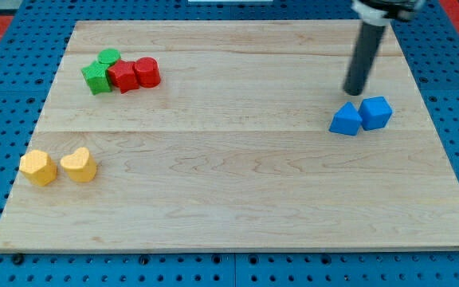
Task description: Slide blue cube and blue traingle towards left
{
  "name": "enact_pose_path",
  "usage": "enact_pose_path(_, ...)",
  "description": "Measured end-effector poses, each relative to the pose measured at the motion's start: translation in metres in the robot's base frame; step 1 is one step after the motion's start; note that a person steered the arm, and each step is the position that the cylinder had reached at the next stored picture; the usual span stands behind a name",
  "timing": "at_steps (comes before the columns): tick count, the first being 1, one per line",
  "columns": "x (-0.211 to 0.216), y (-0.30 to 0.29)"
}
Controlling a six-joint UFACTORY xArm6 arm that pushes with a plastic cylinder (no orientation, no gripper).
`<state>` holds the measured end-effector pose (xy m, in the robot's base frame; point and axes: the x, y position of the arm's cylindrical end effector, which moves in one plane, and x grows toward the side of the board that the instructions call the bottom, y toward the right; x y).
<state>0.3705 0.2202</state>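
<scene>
A blue cube (376, 112) and a blue triangle (346, 119) sit side by side, touching, at the view's right of the wooden board (229, 183); the triangle is on the left of the pair. My tip (354, 92) is the lower end of a dark rod coming down from the view's top right. It stands just above the two blue blocks in the view, close behind the gap between them, and appears a little apart from both.
Two green blocks (100, 73) and two red blocks (135, 74) cluster at the view's top left. A yellow hexagon-like block (37, 168) and a yellow heart-like block (79, 165) lie at the left edge. A blue pegboard (6, 119) surrounds the board.
</scene>
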Motion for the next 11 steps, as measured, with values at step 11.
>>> enact_pose_path(11, 0.066, -0.086)
